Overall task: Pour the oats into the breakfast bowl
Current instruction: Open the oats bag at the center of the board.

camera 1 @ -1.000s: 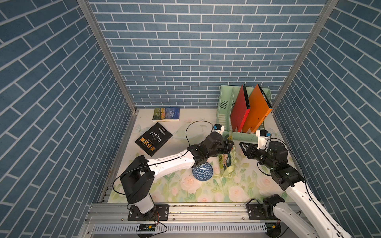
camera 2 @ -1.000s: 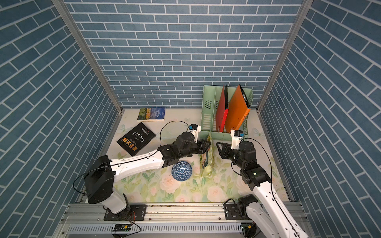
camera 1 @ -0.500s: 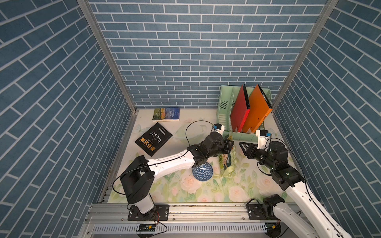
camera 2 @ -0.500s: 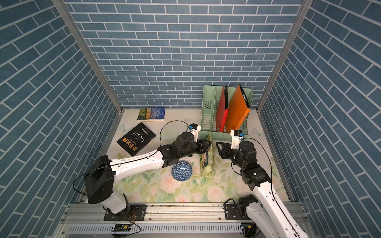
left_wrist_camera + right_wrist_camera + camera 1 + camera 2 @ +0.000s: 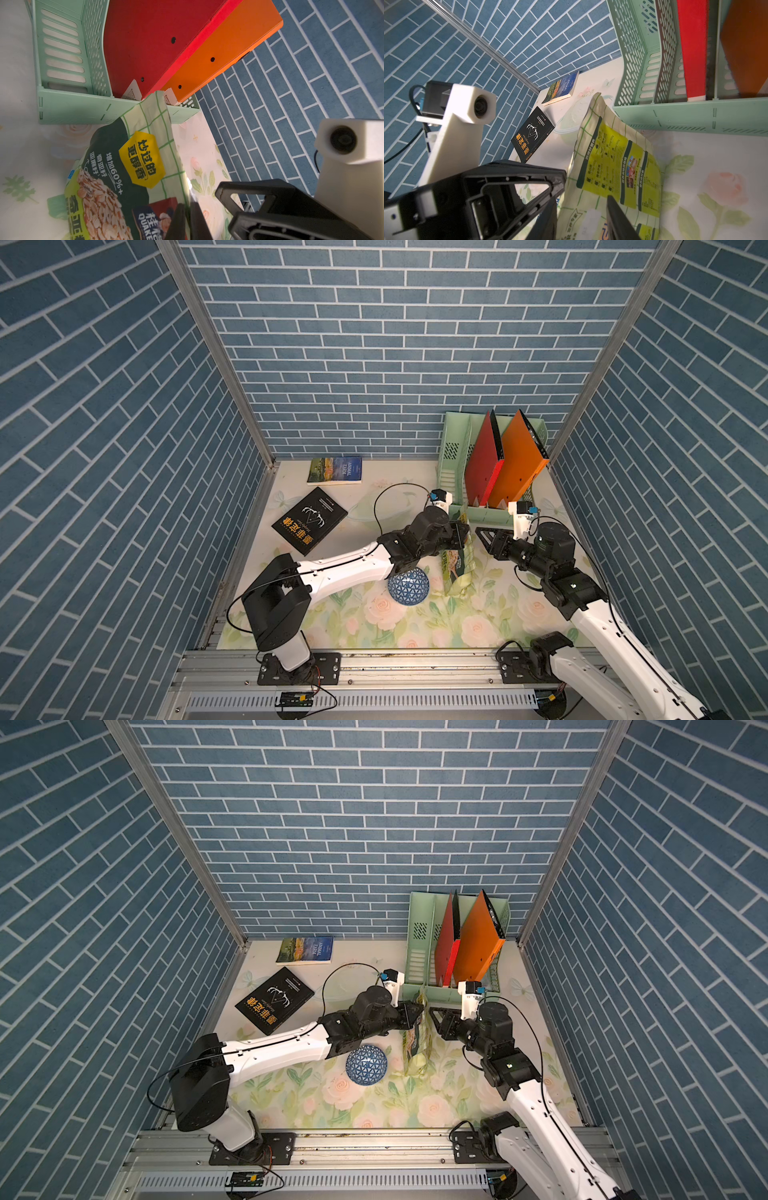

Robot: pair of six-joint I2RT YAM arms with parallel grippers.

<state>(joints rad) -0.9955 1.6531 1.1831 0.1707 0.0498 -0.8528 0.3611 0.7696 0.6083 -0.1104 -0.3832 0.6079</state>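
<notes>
My left hand [image 5: 462, 532] pinches shut on the top edge of the crinkly pale-green and dark-green stand-up oat bag [image 5: 456, 568], steadying it upright on the floral worktop [image 5: 353, 624]. My right hand [image 5: 481, 533] sits opposite, jaws parted at the same checked lip, likely to pull the mouth open. The oats, unseen, presumably lie inside the foil-like pouch. The small, round, glossy, blue-and-white triangle-patterned ceramic bowl [image 5: 408, 586] stands just beside the bag, partly under my left forearm, close for pouring.

Blue brick-patterned walls [image 5: 374, 344] enclose a pale floral tabletop [image 5: 478, 614].
</notes>
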